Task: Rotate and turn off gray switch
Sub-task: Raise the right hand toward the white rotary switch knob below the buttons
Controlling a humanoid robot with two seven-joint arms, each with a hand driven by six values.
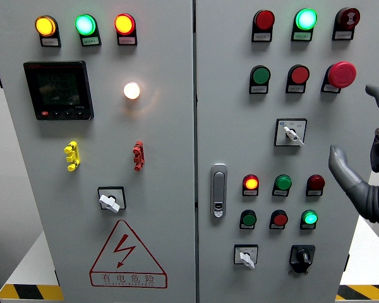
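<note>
Right robot hand [366, 158] sits at the panel's right edge, fingers spread, holding nothing. Nearest gray switch [291, 133] is left of it, apart. Risks: three similar gray switches on the panel, wrong pick likely; red mushroom button [341, 74] close above, bump hazard.

My one view comes from my head, facing the gray cabinet [196, 151] square on and close, so its two doors fill nearly the whole picture. The seam between the doors runs upright through the middle. My right hand [366, 167] enters at the right edge, level with the middle of the panel. Floor stripes [28, 291] show at both bottom corners.
</note>
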